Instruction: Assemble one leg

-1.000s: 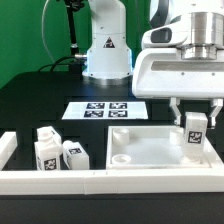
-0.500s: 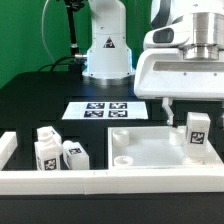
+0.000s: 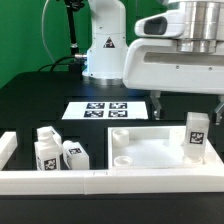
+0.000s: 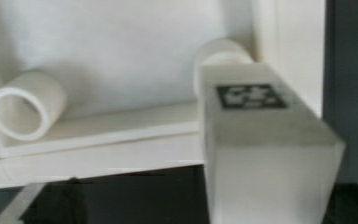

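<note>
One leg (image 3: 196, 135), a white square post with a marker tag, stands upright on the near corner of the large flat white slab (image 3: 150, 150) at the exterior view's right. My gripper (image 3: 188, 105) hangs just above the leg, jaws spread wide and empty, one finger (image 3: 155, 101) on each side, not touching it. In the wrist view the same leg (image 4: 256, 120) fills the middle with its tag facing the camera. The slab (image 4: 123, 60) lies behind it, with a raised round socket (image 4: 25, 102). My fingertips do not show clearly there.
Three more tagged legs (image 3: 45, 150) (image 3: 72, 153) are at the exterior view's left. A white rail (image 3: 100, 182) runs along the front and a white block (image 3: 7, 148) sits at far left. The marker board (image 3: 97, 110) lies before the robot base (image 3: 105, 55).
My gripper has let go of the leg, spread its jaws and risen, shifting a little toward the exterior view's left. The leg stays standing on the slab's corner.
</note>
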`<state>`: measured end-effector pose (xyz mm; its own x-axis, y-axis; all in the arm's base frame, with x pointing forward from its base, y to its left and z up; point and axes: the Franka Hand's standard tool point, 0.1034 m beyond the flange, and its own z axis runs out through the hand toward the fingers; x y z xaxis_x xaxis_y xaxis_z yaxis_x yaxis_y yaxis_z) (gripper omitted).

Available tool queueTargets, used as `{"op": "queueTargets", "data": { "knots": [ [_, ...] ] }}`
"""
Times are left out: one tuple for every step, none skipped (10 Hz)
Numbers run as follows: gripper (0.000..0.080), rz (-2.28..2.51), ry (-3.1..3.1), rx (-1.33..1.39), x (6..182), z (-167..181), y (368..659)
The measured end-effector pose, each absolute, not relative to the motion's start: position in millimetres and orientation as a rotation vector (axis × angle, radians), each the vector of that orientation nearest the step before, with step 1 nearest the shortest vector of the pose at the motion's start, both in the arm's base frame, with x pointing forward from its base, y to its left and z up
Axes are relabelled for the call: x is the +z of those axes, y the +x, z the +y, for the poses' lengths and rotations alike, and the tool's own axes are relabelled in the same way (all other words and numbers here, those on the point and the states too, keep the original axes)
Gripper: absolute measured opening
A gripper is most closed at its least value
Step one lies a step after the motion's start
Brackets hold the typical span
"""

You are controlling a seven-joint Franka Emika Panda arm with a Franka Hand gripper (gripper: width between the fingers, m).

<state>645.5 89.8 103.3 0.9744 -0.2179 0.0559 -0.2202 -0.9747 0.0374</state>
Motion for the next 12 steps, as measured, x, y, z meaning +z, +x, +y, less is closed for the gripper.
{"op": "queueTargets", "data": {
  "knots": [
    [0.0649, -0.386, 3.076, -0.056, 104.4, 91, 639],
    [0.0649, -0.419, 3.075, -0.095, 104.3, 92, 641],
    [0.0649, -0.437, 3.085, -0.036, 102.1, 99, 645],
    [0.0649, -0.459, 3.086, -0.028, 98.7, 105, 643],
    [0.0649, -0.465, 3.087, -0.011, 97.5, 106, 645],
    [0.0649, -0.471, 3.086, 0.008, 96.3, 105, 647],
    [0.0649, -0.515, 3.081, 0.037, 95.0, 108, 650],
    [0.0649, -0.548, 3.078, 0.055, 93.3, 110, 652],
    [0.0649, -0.562, 3.075, 0.055, 93.5, 109, 652],
    [0.0549, -0.566, 3.074, 0.055, 93.4, 108, 652],
    [0.0549, -0.659, 3.057, 0.055, 93.3, 108, 652],
    [0.0367, -0.799, 3.025, 0.056, 93.3, 109, 652]
  ]
}}
